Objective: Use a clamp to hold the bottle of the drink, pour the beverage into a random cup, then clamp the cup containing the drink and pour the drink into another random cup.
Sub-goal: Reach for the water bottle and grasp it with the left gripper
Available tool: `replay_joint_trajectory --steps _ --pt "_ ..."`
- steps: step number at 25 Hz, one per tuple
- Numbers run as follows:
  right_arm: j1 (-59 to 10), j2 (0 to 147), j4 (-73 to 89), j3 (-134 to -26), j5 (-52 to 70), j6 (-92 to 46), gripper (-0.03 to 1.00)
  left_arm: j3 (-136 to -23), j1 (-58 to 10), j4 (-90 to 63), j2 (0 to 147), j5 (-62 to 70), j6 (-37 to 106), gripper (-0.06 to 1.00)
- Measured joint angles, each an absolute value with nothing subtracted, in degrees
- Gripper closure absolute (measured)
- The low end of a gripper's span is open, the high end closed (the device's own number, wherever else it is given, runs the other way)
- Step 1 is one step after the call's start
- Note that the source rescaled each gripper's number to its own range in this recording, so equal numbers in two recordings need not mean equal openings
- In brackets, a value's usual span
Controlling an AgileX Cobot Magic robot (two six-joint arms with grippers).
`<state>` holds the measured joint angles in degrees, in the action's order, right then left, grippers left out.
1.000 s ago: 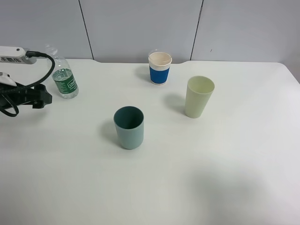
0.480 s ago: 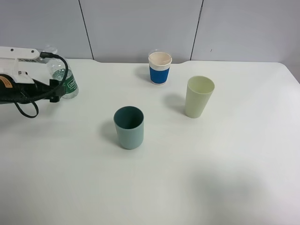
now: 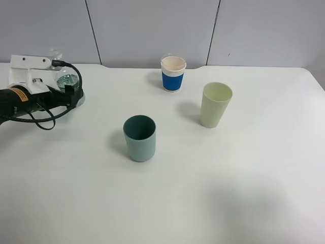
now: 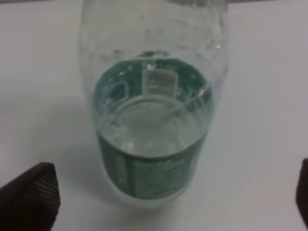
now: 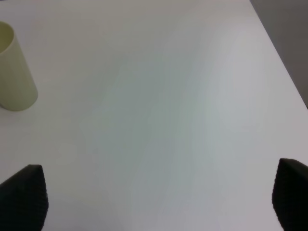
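Moved: the black flat-fingered left gripper (image 4: 166, 190) was brought up to the small clear green-labelled plastic bottle (image 4: 151, 144).
Grip: wide open, nothing held.
Next: the bottle can be squeezed.

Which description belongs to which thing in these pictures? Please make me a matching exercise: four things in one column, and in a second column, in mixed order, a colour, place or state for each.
Column A
1. bottle
2. teal cup
3. pale green cup
4. paper cup

Column B
a. white, with a blue sleeve
b. clear, with a green label, just in front of the open left hand
c. dark inside, closest to the high camera
d. the tallest cup, furthest right in the high view

Right pairs: 1-b, 2-c, 3-d, 4-a
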<state>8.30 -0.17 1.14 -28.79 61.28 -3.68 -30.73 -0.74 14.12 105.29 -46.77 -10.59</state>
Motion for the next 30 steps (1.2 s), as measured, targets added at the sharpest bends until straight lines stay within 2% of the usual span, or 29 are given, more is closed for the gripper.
replay_joint_trajectory --steps 7,21,22,24,25,26,27,28,30 --pt "8.3 -0.2 1.1 -28.8 61.3 -3.7 0.2 -31.0 -0.7 14.8 110.3 -55.6 -11.7 -0.06" --pt "8.3 -0.2 1.1 -28.8 61.3 -3.7 0.2 -40.3 -0.7 15.9 118.2 -56.4 -14.3 -0.04" --pt "8.3 -0.2 1.1 -28.8 61.3 -3.7 0.2 -40.6 -0.7 15.9 118.4 -56.4 -14.3 0.0" --pt "8.3 -0.2 1.1 -28.8 61.3 -3.7 0.2 -40.8 -0.7 15.9 118.6 -56.3 -14.4 0.2" --pt "8.3 -0.2 1.1 -28.8 61.3 -3.7 0.2 -40.9 -0.7 15.9 118.7 -56.3 -14.6 0.4" --pt "8.3 -0.2 1.1 -28.8 61.3 -3.7 0.2 -40.9 -0.7 15.9 118.9 -56.1 -14.8 0.66" --pt "8.3 -0.2 1.1 -28.8 61.3 -3.7 0.2 -40.9 -0.7 16.0 118.9 -56.1 -15.2 0.85" --pt "8.3 -0.2 1.1 -28.8 61.3 -3.7 0.2 -40.9 -0.7 16.1 119.0 -56.0 -15.5 0.94" --pt "8.3 -0.2 1.1 -28.8 61.3 -3.7 0.2 -40.9 -0.8 16.0 119.0 -55.9 -15.8 0.94"
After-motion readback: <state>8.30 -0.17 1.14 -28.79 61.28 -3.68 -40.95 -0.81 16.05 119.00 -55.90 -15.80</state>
